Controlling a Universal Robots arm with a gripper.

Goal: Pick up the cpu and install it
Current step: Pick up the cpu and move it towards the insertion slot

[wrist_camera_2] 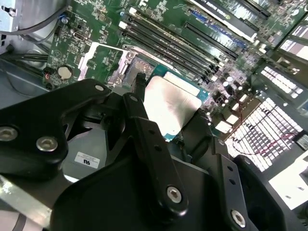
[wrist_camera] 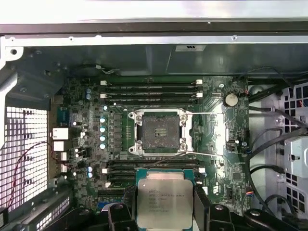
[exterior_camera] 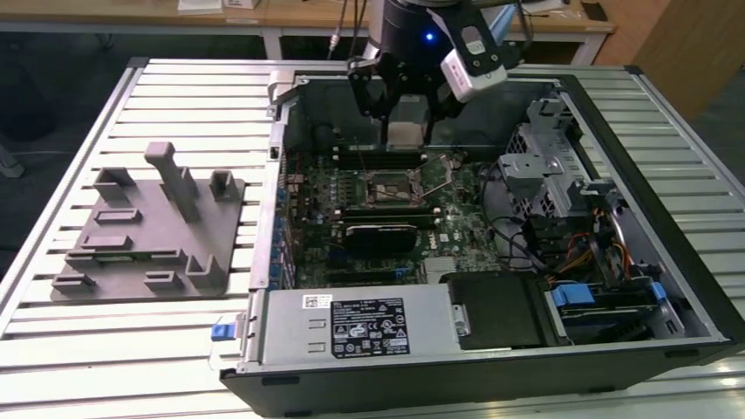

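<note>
Currently aloft: cpu [wrist_camera: 165, 201], pale metal top up, roughly level, pinched at two opposite edges by the gripper [wrist_camera_2: 168, 111], whose jaws are still wide open against it.
- Position: over the motherboard [wrist_camera: 219, 144], near the socket [wrist_camera: 159, 132] but not above it or touching it.
- Socket: bare, no chip seated; sits at the centre of the exterior view.
- Arm [exterior_camera: 407, 35]: upper centre of the exterior view, reaching into the open computer case [exterior_camera: 652, 262].
- Grey fixture [exterior_camera: 146, 236]: exterior view's left, on the slatted table [exterior_camera: 174, 87].
- Progress: pick-up done; seating not yet done.
</note>
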